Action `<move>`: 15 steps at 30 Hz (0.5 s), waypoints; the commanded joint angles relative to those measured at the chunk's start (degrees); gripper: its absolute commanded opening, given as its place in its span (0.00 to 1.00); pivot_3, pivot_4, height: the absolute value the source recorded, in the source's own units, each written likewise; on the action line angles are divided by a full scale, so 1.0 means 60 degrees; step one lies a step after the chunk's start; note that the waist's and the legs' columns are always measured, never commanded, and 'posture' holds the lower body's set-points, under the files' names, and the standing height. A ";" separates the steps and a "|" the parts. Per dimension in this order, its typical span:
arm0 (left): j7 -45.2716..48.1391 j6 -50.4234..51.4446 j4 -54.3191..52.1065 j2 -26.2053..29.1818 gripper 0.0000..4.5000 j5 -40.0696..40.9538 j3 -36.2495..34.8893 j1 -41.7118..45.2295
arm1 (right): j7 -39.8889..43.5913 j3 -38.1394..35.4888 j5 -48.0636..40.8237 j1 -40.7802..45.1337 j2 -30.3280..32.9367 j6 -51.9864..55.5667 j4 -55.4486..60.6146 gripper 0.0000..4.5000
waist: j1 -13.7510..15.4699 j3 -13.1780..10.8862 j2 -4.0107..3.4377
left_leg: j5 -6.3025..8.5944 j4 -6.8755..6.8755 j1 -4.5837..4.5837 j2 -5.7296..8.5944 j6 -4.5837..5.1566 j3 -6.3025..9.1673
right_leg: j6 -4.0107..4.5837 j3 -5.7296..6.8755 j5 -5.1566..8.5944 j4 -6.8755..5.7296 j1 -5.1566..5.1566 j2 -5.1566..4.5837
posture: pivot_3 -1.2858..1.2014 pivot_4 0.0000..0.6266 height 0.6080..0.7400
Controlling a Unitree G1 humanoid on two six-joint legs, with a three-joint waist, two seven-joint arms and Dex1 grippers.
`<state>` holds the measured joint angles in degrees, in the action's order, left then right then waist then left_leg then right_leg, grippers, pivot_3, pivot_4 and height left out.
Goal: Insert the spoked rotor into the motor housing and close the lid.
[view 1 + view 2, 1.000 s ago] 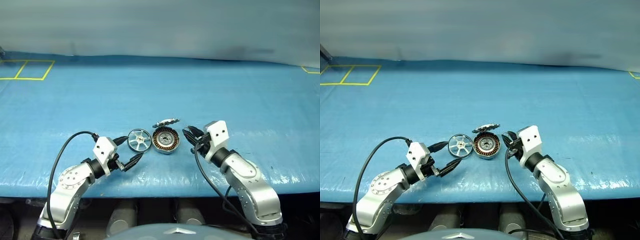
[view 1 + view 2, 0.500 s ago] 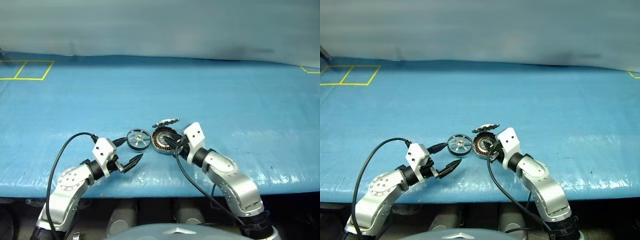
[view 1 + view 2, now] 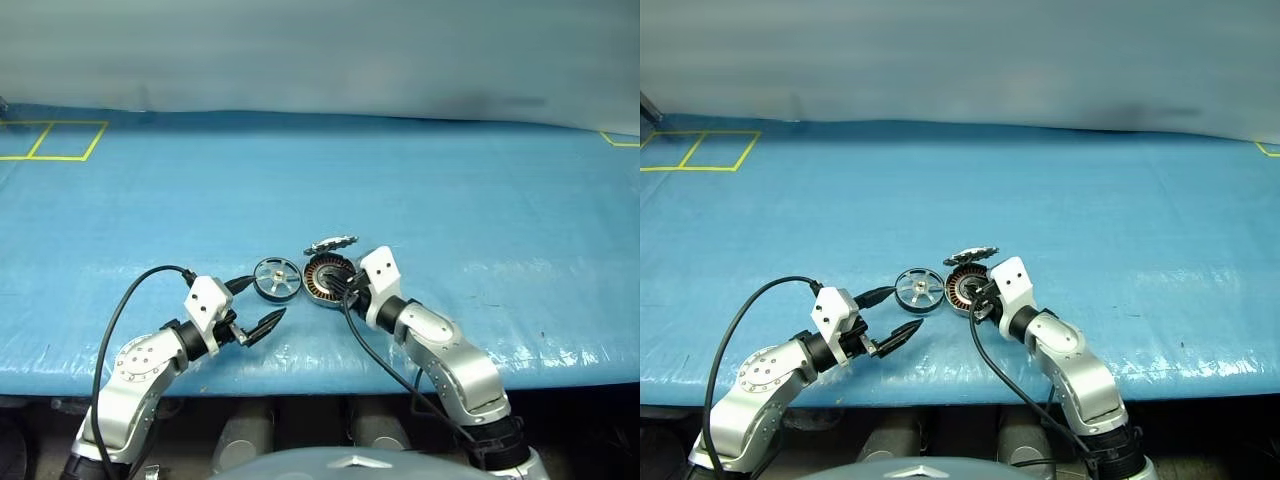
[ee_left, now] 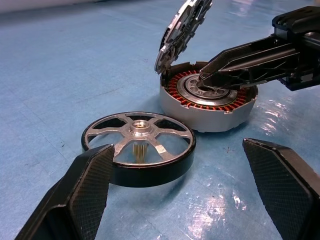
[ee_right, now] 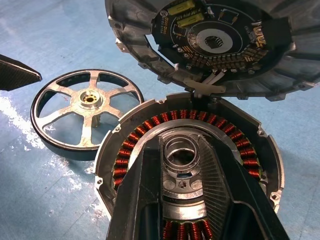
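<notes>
Silver jointed arms, white wrist blocks, black looping cables, black textured pincer fingers (image 4: 87, 195).

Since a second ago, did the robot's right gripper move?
Yes. The right gripper has swung to the robot's left, from beside the motor housing to over its hub; the housing itself stayed put.

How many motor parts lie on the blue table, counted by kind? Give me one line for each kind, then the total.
Spoked rotor: 1
Motor housing with copper windings: 1
Lid, raised open at the housing's edge: 1
Total: 3
</notes>
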<state>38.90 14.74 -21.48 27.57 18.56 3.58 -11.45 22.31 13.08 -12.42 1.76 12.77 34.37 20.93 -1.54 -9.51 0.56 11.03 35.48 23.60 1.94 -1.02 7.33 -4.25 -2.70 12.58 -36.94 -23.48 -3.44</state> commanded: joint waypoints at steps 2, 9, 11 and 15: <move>0.0045 -0.0031 -0.0444 0.0045 1.00 0.0063 -0.0018 0.0005 | -0.0015 -0.0043 -0.0010 0.0107 -0.0055 -0.0194 0.0127 0.15 | 0.0000 0.0000 0.0000 | 0.0000 0.0000 0.0000 0.0000 0.0000 0.0000 | 0.0000 0.0000 0.0000 0.0000 0.0000 0.0000 | 0.52 0.24 1.00; 0.0042 -0.0044 -0.0423 0.0027 1.00 0.0067 -0.0010 0.0001 | -0.0053 -0.0090 -0.0012 0.0140 -0.0111 -0.0168 0.0042 0.15 | -0.0001 0.0000 0.0000 | 0.0000 0.0000 0.0000 0.0000 0.0000 0.0000 | 0.0000 0.0000 0.0000 0.0000 0.0000 0.0000 | 0.52 0.24 1.00; 0.0056 -0.0057 -0.0399 0.0024 1.00 0.0069 -0.0005 -0.0002 | -0.0056 -0.0069 0.0001 0.0162 -0.0122 -0.0152 0.0025 0.15 | -0.0003 0.0000 0.0000 | 0.0000 0.0000 0.0000 0.0000 0.0000 0.0000 | 0.0000 0.0000 0.0000 0.0000 0.0000 0.0000 | 0.52 0.24 1.00; 0.0069 -0.0083 -0.0344 0.0020 1.00 0.0062 -0.0006 -0.0009 | -0.0046 -0.0003 0.0008 0.0204 -0.0161 -0.0115 -0.0022 0.15 | -0.0005 0.0000 0.0000 | 0.0000 0.0000 0.0000 0.0000 0.0000 0.0000 | 0.0000 0.0000 0.0000 0.0000 0.0000 0.0000 | 0.52 0.24 1.00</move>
<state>38.93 14.74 -21.48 27.56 18.58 3.62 -11.48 22.10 13.02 -12.15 2.13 12.24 34.33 20.20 -1.57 -9.51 0.55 11.03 35.48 23.60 1.94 -1.02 7.33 -4.25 -2.70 12.58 -36.94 -23.48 -3.44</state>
